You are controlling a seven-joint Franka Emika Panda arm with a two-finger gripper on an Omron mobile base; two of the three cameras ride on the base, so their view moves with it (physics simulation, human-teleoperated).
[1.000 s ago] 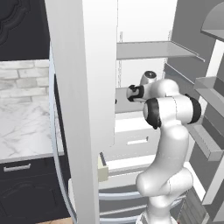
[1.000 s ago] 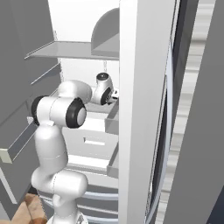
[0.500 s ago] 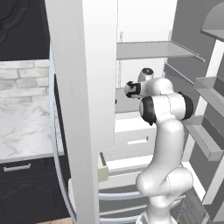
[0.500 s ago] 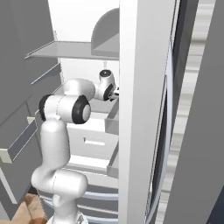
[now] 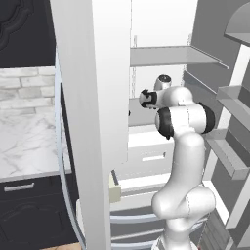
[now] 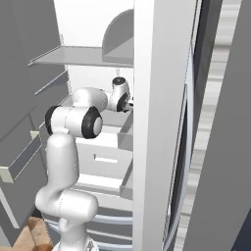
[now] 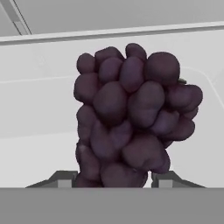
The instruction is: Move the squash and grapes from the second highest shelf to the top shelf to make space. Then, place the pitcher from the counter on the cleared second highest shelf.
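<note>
In my hand view the grapes (image 7: 133, 120) sat between the pincer (image 7: 115, 180) tips, one tip at each lower flank; I could not tell whether they gripped. From the base, my arm (image 5: 181, 117) reached in over the second highest shelf (image 5: 141, 111), below the top shelf (image 5: 171, 55).

Counts: one bunch of grapes (image 7: 133, 118) (center of hand view), two finger tips (image 7: 65, 180) at its bottom edge, one robot arm (image 5: 183, 161), one counter (image 5: 27, 146) at left, one top shelf (image 5: 171, 56).
</note>
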